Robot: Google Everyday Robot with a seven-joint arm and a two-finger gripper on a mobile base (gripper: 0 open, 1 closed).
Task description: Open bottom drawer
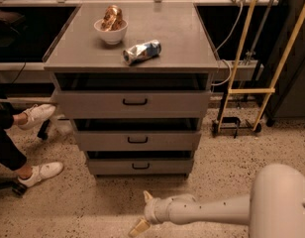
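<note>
Bottom centre: smooth cream gripper (144, 212), fingers spread apart, near flat grey metal bottom drawer (165, 167) with small black loop handle (140, 166).

Three grey drawer fronts stack at the centre of the frame: the top drawer (167, 103), the middle drawer (167, 140) and the bottom drawer (167, 166), carrying three black handles (135, 102) in all. On the bench (182, 38) sit one white bowl (111, 33) and one crushed can (141, 51). Two white shoes (37, 114) show at the left edge. One gripper (144, 212), at lower centre, has its two jaws spread apart.
</note>
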